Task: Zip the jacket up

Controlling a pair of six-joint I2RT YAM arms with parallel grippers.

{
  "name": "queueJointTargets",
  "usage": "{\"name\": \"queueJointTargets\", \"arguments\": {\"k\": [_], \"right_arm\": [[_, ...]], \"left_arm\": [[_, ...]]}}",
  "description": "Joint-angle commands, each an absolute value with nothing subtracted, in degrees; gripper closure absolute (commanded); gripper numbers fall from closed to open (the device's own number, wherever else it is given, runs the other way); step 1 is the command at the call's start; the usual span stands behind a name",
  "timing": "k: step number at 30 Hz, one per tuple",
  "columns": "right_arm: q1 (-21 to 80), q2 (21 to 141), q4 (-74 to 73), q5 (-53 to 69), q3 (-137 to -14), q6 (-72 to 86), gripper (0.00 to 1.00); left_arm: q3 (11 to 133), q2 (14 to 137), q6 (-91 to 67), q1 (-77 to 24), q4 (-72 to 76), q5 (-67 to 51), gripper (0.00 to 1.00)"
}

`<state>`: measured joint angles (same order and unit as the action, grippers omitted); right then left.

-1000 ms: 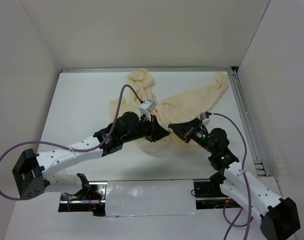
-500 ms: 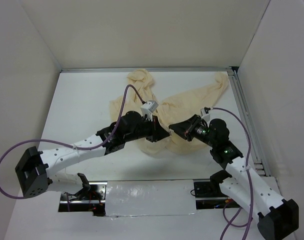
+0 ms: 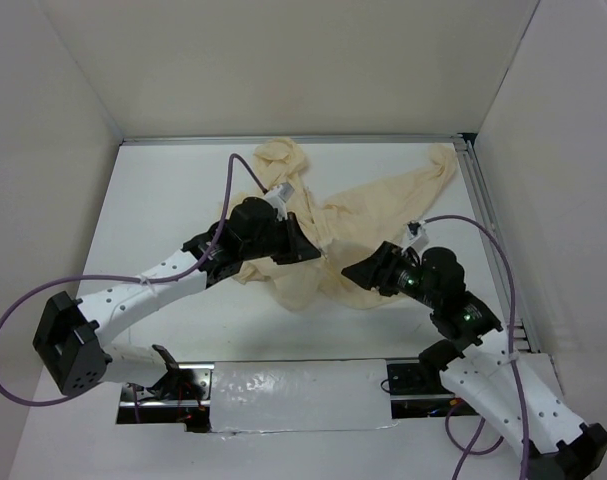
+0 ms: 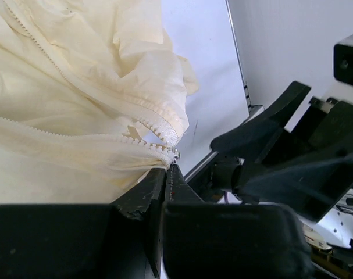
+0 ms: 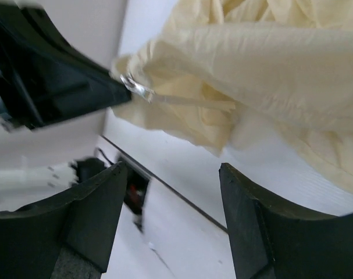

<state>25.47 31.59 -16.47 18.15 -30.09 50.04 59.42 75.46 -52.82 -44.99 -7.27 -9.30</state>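
Note:
The cream jacket (image 3: pixel 383 195) lies crumpled across the middle and back of the white table. My left gripper (image 3: pixel 316 252) is shut on the jacket's lower edge where its two zipper rows (image 4: pixel 147 145) meet; the jaws (image 4: pixel 168 171) are pressed together just below the small metal zipper end. My right gripper (image 3: pixel 351 270) hovers open just right of that spot, its fingers spread wide with only bare table between them (image 5: pixel 173 174). In the right wrist view the jacket (image 5: pixel 269 52) hangs above the fingers, and the left gripper's tip (image 5: pixel 115 93) holds the fabric by a shiny metal piece.
White walls enclose the table on three sides. A metal rail (image 3: pixel 493 240) runs along the right edge. A reflective strip (image 3: pixel 293 395) and open slots sit at the near edge between the arm bases. Purple cables loop over both arms.
My right gripper went from shut to wide open and drew back slightly from the jacket. My left arm shifted up and left, pulling the held jacket edge with it.

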Motion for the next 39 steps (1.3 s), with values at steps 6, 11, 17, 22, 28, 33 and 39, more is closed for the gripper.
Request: {"name": "queueJointTargets", "arguments": {"k": [6, 11, 17, 22, 28, 33, 39], "right_arm": [[44.37, 38.04, -16.37, 0.2, -33.49, 33.49, 0.32], [53.41, 42.36, -14.59, -22.19, -33.48, 32.87, 0.36], [58.96, 48.77, -8.45, -30.74, -33.66, 30.15, 0.37], [59.59, 51.76, -2.91, -30.32, -33.66, 27.16, 0.37], [59.68, 54.49, 5.96, -29.09, -32.26, 24.08, 0.42], [59.76, 54.41, 1.86, -28.39, -33.4, 25.4, 0.7], [59.68, 50.2, -7.02, -24.35, -34.45, 28.65, 1.0]], "left_arm": [[62.84, 75.94, -55.19, -44.12, -9.4, -12.83, 1.0], [62.84, 75.76, -54.67, -43.95, -9.67, -13.8, 1.0], [63.19, 76.02, -54.23, -43.77, -9.58, -15.64, 1.0], [63.37, 76.29, -54.14, -43.77, -9.4, -16.26, 1.0], [62.93, 76.2, -53.88, -43.68, -9.05, -16.79, 1.0], [62.93, 75.85, -53.53, -43.51, -9.05, -16.26, 1.0], [63.11, 76.29, -51.68, -43.42, -9.58, -14.59, 1.0]]}}
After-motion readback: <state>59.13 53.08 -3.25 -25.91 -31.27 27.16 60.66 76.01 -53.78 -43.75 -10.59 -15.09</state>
